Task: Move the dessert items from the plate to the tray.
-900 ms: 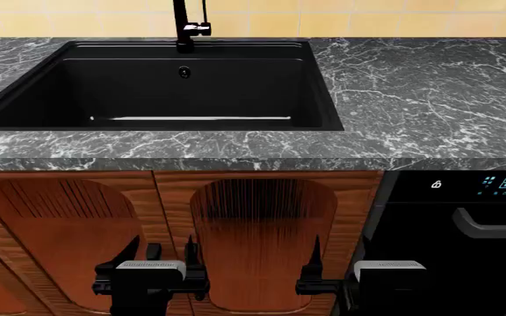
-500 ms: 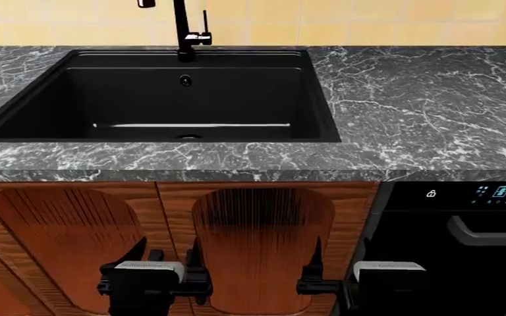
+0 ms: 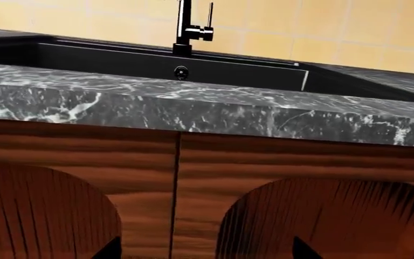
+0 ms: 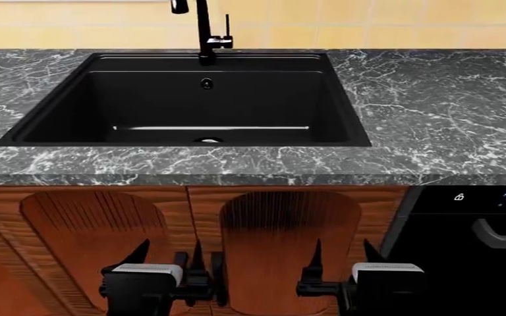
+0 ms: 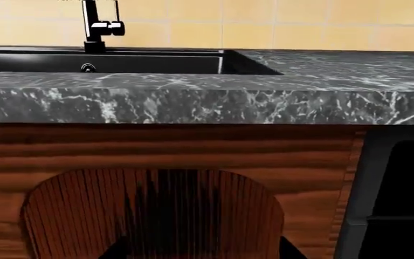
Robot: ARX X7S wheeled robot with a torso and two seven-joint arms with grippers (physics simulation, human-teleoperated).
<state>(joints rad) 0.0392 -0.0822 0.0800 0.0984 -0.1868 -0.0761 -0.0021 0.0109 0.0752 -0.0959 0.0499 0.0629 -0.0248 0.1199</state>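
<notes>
The dessert items, the plate and the tray are out of view in every frame. My left gripper (image 4: 167, 253) hangs low in front of the wooden cabinet doors (image 4: 262, 230), open and holding nothing. Further right, my right gripper (image 4: 342, 253) is at the same height, also open and holding nothing. In the left wrist view only the dark tips of the left gripper (image 3: 205, 251) show, wide apart against the cabinet wood. The right gripper (image 5: 201, 252) shows the same way in the right wrist view, with its tips spread.
A black sink basin (image 4: 192, 99) with a black faucet (image 4: 205, 33) is sunk in the dark marble countertop (image 4: 447, 105). The counter's front edge (image 4: 235, 176) lies beyond both grippers. A black appliance with a handle (image 4: 490, 230) stands to the right of the cabinets.
The head view has shifted, so the sink and counter now sit further right and lower in the picture. Both grippers stay low and open in front of the cabinet.
</notes>
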